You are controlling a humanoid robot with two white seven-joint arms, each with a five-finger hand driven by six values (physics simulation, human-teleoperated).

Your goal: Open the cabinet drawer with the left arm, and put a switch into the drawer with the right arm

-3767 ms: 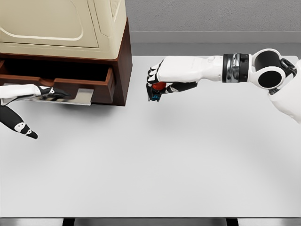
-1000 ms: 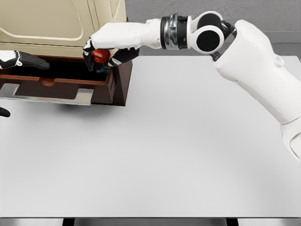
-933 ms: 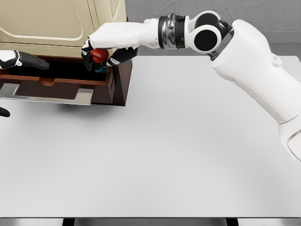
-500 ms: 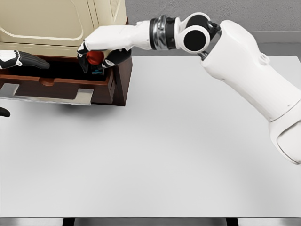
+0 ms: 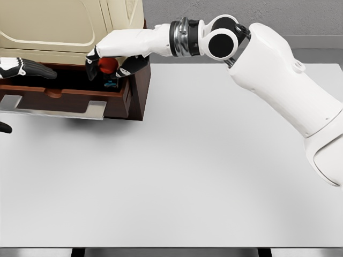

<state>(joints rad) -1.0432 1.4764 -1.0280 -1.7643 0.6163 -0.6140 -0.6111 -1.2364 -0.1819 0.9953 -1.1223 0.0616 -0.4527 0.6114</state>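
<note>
Right hand (image 5: 110, 60) sits at 11 o'clock over the open drawer (image 5: 64, 93) of the cabinet (image 5: 69, 27), fingers clamped on the switch (image 5: 109, 65). The switch is red-topped with a dark base, held just above the drawer's right end and not yet released. Left hand (image 5: 24, 68) rests at 9 o'clock near the drawer's back left; can't tell whether its fingers are apart or together.

Risks as I read them:
- the switch is close to the drawer's right wall, so a release here could clip the rim and bounce onto the table (image 5: 214, 171)
- the forearm passes tight in front of the cabinet body, so lowering may scrape it
- dark drawer interior, depth unclear
</note>
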